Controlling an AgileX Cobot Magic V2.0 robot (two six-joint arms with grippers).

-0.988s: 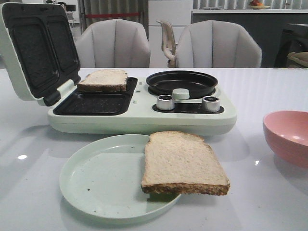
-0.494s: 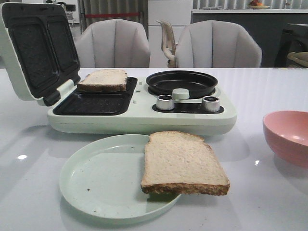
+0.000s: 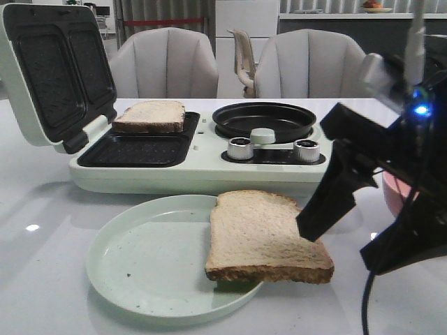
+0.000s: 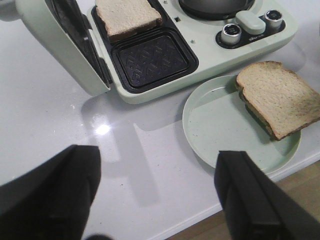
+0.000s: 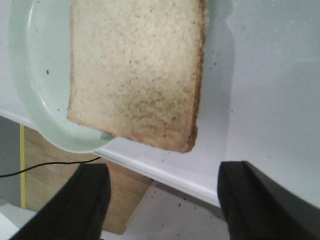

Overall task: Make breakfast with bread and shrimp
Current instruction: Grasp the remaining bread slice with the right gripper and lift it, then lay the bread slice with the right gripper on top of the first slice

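One bread slice [image 3: 265, 237] lies on the right side of a pale green plate [image 3: 140, 265], overhanging its rim; it also shows in the left wrist view [image 4: 280, 97] and the right wrist view [image 5: 135, 75]. A second slice [image 3: 150, 116] lies in the far tray of the open sandwich maker [image 3: 202, 174]. My right gripper [image 3: 356, 234] is open and empty, above the table's front edge just right of the plate's slice. My left gripper [image 4: 157, 195] is open and empty above the table's front left. No shrimp shows in any view.
The sandwich maker's lid [image 3: 52, 70] stands open at the left. Its round black pan [image 3: 264, 120] and two knobs [image 3: 241, 148] are on the right half. A pink bowl [image 3: 388, 197] is mostly hidden behind my right arm. Chairs stand behind the table.
My right arm has come into the front view from the right, now in front of the pink bowl and beside the plate's bread. The bread, plate and appliance have not moved.
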